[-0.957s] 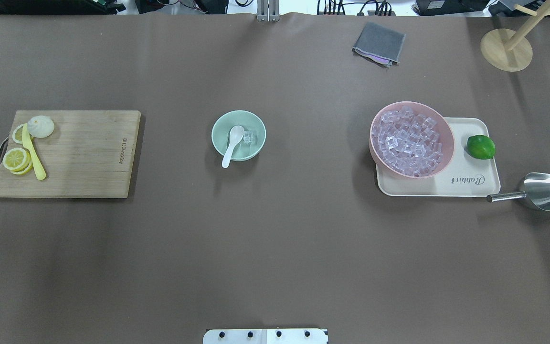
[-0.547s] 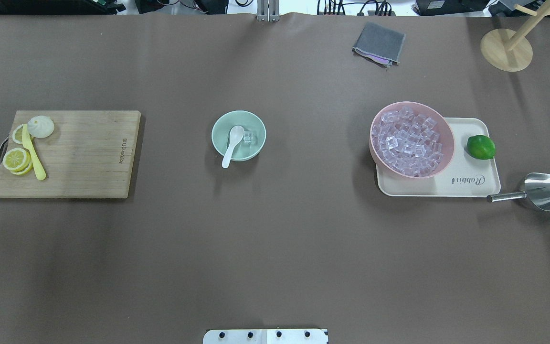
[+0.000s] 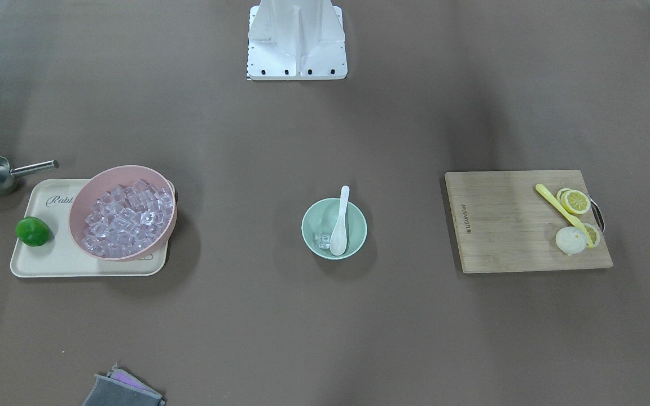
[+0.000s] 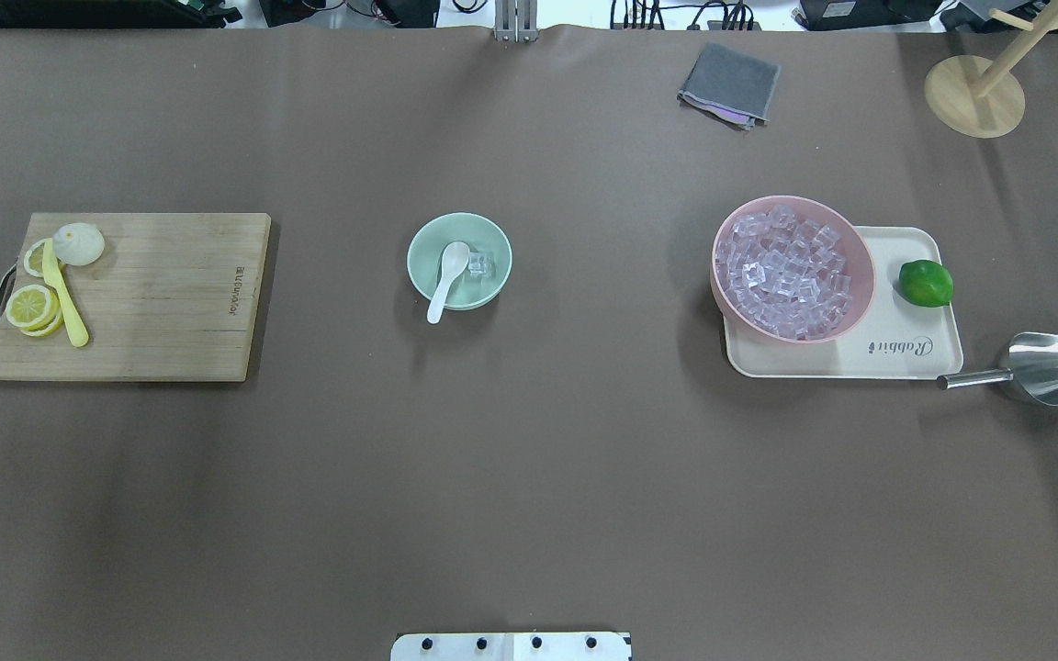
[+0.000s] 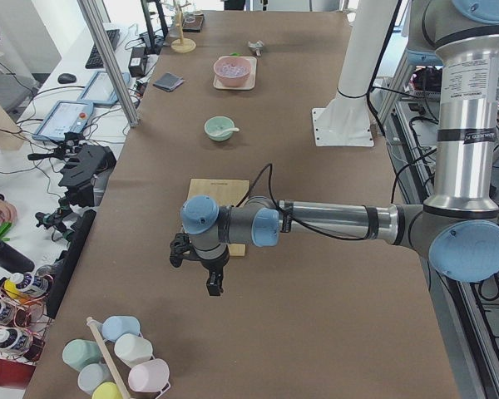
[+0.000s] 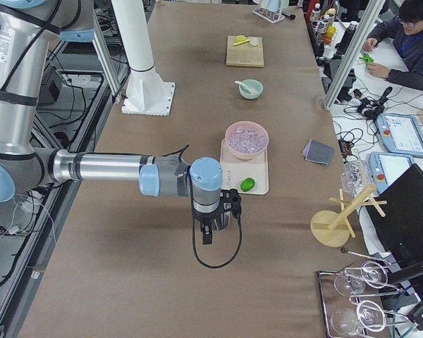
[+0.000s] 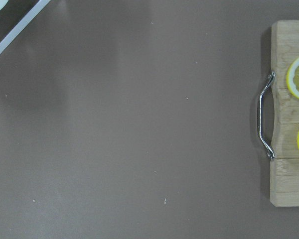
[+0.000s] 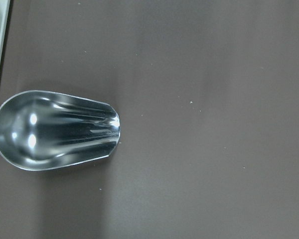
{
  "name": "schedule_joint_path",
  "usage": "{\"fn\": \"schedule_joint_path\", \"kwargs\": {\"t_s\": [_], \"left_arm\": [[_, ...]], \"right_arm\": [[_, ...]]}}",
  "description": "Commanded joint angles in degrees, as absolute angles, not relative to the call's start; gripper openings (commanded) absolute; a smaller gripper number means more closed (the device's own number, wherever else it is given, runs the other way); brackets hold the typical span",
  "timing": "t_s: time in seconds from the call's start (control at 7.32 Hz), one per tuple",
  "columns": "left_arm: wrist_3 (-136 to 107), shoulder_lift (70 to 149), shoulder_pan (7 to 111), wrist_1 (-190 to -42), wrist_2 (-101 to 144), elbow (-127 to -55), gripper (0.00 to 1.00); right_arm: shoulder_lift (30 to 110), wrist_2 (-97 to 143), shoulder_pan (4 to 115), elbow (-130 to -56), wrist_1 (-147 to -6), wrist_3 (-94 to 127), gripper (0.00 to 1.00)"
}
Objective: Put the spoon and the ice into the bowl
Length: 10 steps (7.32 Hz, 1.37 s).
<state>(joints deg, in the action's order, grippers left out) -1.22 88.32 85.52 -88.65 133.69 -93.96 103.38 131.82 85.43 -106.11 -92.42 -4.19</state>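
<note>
The mint-green bowl stands mid-table. The white spoon lies in it, scoop down and handle over the near rim. One or two clear ice cubes sit beside the scoop. The front-facing view shows the same bowl, spoon and ice. My left gripper shows only in the exterior left view, beyond the cutting board's end; I cannot tell if it is open. My right gripper shows only in the exterior right view, above the metal scoop; I cannot tell its state.
A pink bowl full of ice cubes sits on a cream tray with a lime. A metal scoop lies right of it. A cutting board holds lemon slices and a yellow knife. A grey cloth lies at the back.
</note>
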Motion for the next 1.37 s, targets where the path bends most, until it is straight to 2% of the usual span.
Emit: {"fn": "schedule_joint_path", "kwargs": {"t_s": [0.0, 1.23], "left_arm": [[-1.14, 88.42, 85.52, -88.59, 133.59, -95.70, 0.99], [-1.32, 88.33, 85.43, -88.59, 133.59, -95.01, 0.99]], "right_arm": [[100.28, 131.92, 82.80, -106.17, -95.28, 0.26, 1.00], [100.28, 132.01, 80.07, -106.00, -94.83, -0.18, 1.00]]}}
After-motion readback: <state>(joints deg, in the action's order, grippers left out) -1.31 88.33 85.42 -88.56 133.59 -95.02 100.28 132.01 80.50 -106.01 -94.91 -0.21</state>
